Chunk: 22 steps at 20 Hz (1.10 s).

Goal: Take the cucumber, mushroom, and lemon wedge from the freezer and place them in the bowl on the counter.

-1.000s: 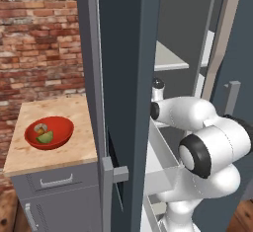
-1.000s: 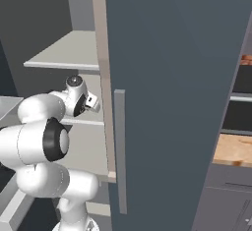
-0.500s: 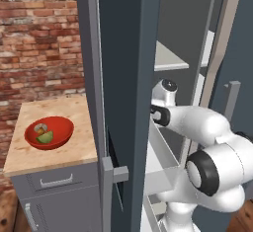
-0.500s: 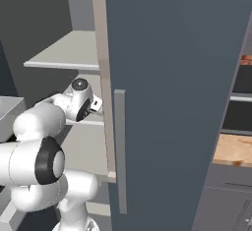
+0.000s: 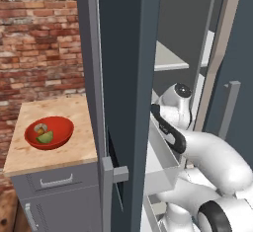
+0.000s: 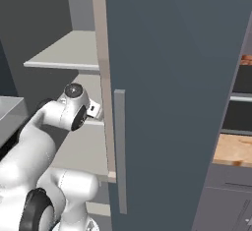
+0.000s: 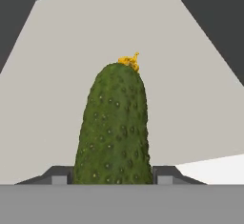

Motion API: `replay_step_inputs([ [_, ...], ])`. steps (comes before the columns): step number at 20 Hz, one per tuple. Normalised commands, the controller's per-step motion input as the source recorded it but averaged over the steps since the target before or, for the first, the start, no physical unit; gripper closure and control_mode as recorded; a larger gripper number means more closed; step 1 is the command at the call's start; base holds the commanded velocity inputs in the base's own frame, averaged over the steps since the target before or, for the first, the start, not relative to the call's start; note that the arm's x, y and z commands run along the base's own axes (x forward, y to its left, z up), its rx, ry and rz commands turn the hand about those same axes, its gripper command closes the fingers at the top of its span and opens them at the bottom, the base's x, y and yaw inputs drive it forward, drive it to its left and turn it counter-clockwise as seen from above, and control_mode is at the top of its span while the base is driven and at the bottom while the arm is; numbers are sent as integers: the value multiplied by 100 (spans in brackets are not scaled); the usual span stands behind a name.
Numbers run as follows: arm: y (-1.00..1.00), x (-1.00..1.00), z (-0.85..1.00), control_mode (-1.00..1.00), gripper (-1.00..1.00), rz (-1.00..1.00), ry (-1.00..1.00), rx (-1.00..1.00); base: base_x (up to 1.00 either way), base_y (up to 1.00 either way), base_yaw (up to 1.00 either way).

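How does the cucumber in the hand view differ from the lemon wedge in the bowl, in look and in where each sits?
The cucumber is dark green, bumpy and oblong with a yellow tip; the lemon wedge is lighter yellow-green with a curved rind. The cucumber is held over a pale grey shelf in the freezer, between the tool's fingertips; the lemon wedge already rests in the red bowl on the counter. Both are green food pieces.

You've got a red brick wall (image 5: 34,43) behind, wooden floor (image 5: 7,211) at lower left, and a second wood-topped grey cabinet (image 6: 236,176) at far right.
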Motion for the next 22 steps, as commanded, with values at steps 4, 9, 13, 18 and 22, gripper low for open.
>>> replay_step_inputs([
  [4,0,-47,64,-100,100,0,1,-1,0,0,0],
  [9,0,-47,65,-100,100,0,3,0,0,0,0],
  [13,0,-60,33,-100,100,0,0,-4,0,0,0],
  [18,-2,-65,13,-100,100,0,0,-8,0,0,0],
  [22,-21,-74,2,-100,100,0,0,-6,0,0,0],
])
